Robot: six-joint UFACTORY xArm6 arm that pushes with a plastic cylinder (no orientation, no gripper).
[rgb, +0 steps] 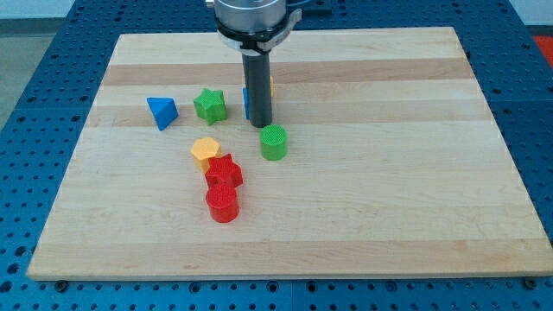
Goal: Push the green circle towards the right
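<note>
The tip point(262, 126), a bare rod holding nothing, should circle left of the green circle point(273, 142), then sweep right.

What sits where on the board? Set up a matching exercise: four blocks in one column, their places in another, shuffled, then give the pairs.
Things:
1. green circle
2. blue triangle
3. red circle
4. green star

Places:
A. farthest to the view's left
B. lowest in the view
C. just below my tip
D. between the blue triangle and the rod

Pairs: 1-C, 2-A, 3-B, 4-D
</note>
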